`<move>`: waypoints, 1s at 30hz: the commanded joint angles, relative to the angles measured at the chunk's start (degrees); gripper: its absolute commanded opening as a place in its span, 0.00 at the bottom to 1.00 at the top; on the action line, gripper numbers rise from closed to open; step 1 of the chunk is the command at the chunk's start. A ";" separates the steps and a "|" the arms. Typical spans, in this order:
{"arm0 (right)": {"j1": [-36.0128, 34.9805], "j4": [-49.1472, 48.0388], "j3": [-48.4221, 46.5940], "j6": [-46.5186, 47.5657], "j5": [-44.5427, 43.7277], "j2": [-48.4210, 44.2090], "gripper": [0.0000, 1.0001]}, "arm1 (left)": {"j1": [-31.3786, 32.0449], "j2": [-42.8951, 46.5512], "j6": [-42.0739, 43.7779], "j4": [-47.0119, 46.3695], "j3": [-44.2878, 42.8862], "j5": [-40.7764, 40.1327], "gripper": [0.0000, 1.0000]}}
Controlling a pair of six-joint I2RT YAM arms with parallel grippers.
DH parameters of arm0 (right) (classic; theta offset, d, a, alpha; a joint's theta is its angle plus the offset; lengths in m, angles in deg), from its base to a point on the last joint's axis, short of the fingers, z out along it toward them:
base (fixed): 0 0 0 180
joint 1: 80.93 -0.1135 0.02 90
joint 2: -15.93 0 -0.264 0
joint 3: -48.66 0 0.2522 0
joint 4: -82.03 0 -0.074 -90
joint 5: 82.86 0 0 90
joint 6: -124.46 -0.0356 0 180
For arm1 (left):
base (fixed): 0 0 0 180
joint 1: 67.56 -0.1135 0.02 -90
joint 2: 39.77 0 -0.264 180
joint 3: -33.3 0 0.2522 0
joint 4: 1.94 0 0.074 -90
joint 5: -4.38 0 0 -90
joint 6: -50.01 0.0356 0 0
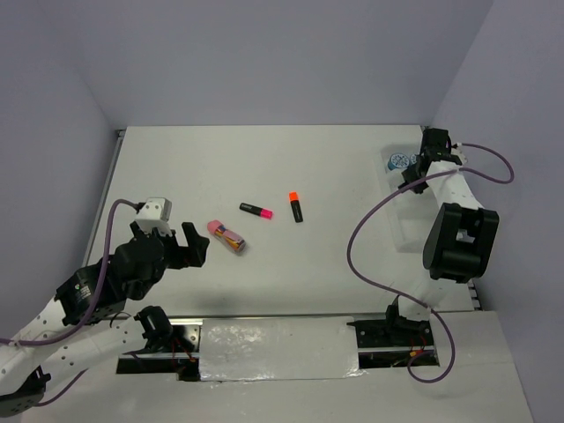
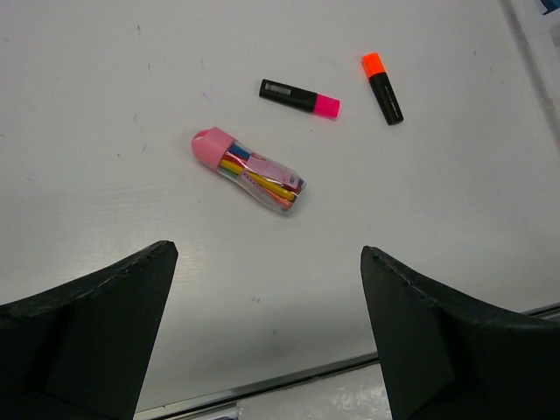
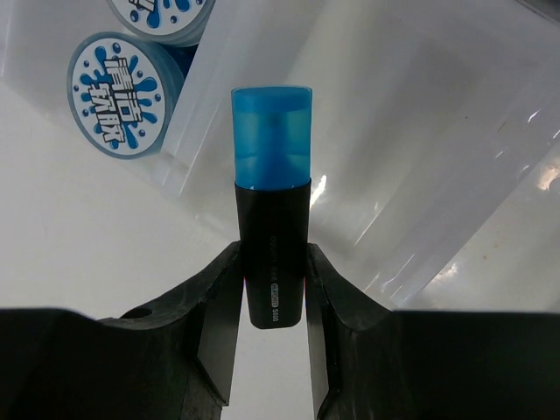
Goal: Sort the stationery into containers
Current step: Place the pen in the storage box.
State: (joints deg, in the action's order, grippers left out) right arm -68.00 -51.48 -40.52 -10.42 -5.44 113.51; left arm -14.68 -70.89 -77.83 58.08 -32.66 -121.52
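My right gripper (image 3: 273,271) is shut on a black highlighter with a blue cap (image 3: 271,175), which points out over a transparent tray (image 3: 420,149). Two round blue-and-white items (image 3: 118,92) lie just to the left, behind a clear tray wall. From above, this gripper (image 1: 412,176) hovers at the table's far right beside those round items (image 1: 401,160). My left gripper (image 2: 267,254) is open and holds nothing, near the front left (image 1: 192,247). Ahead of it lie the pink packet (image 2: 249,172), a pink-capped highlighter (image 2: 299,97) and an orange-capped one (image 2: 382,87).
A metal rail (image 2: 262,381) runs along the table's near edge under the left gripper. The right arm's purple cable (image 1: 361,238) loops over the table's right half. Grey walls close in the table at the back and on both sides.
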 commanded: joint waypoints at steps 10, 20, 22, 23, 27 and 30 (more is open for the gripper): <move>0.61 2.33 -5.96 0.06 -2.80 1.03 0.85 | 0.38 -0.70 0.84 -2.14 0.09 0.39 0.99; -29.69 3.51 -19.27 21.59 2.31 2.83 0.84 | 0.38 1.41 -3.46 1.55 -0.70 -5.67 0.99; -33.74 8.20 -23.70 19.84 1.25 7.60 0.84 | 0.29 1.67 -3.73 1.73 -0.62 -5.93 0.99; -37.06 11.18 -26.77 19.05 0.11 11.45 0.85 | 0.38 1.67 -3.73 1.82 -0.62 -6.02 0.99; -43.42 13.22 -30.83 17.29 -2.18 18.25 0.86 | 0.38 1.23 -3.99 1.82 -0.62 -6.02 0.99; -45.71 16.13 -34.78 16.67 -2.71 24.22 0.84 | 0.38 0.70 -4.16 2.08 -0.70 -6.20 0.99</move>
State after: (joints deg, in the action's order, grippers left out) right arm -113.38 -42.87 -71.64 6.50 -5.07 133.84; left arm -14.53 -69.68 -80.94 60.40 -32.60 -126.15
